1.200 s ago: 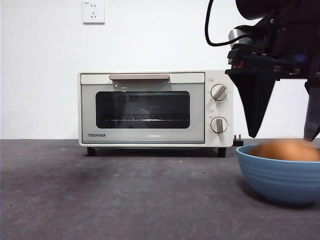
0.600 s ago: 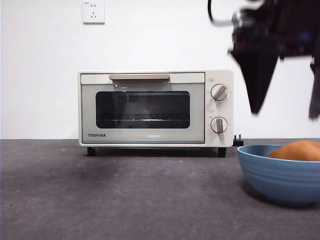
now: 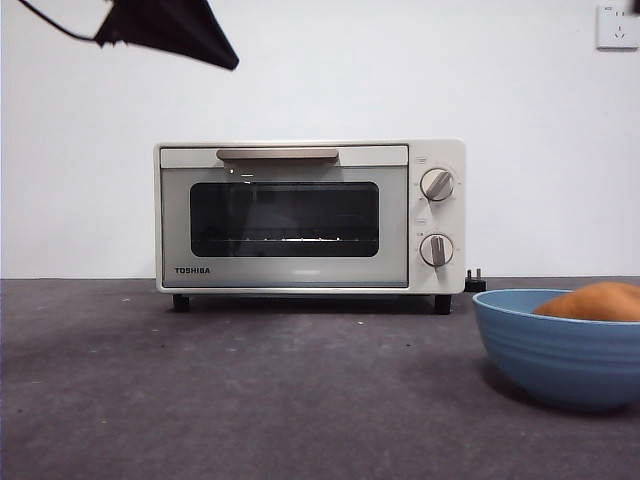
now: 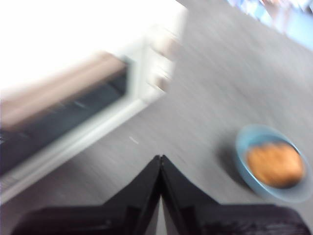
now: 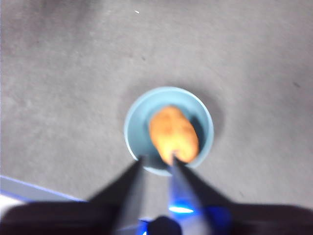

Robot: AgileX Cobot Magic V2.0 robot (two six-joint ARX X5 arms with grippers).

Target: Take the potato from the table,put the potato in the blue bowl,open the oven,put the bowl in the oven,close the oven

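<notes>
Potato (image 3: 600, 300) now rests in the blue bowl (image 3: 560, 350) near the table's (image 3: 250, 400) right edge; the right gripper (image 5: 156, 164), jaws parted and empty, has lifted high above it. Left gripper (image 4: 160, 164), jaws together, has swung in above the still-closed oven (image 3: 310, 215), so door-opening looks next.

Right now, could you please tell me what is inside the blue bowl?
The potato lies inside the blue bowl, alone. The bowl's floor under the potato is covered, so it cannot be seen.
</notes>
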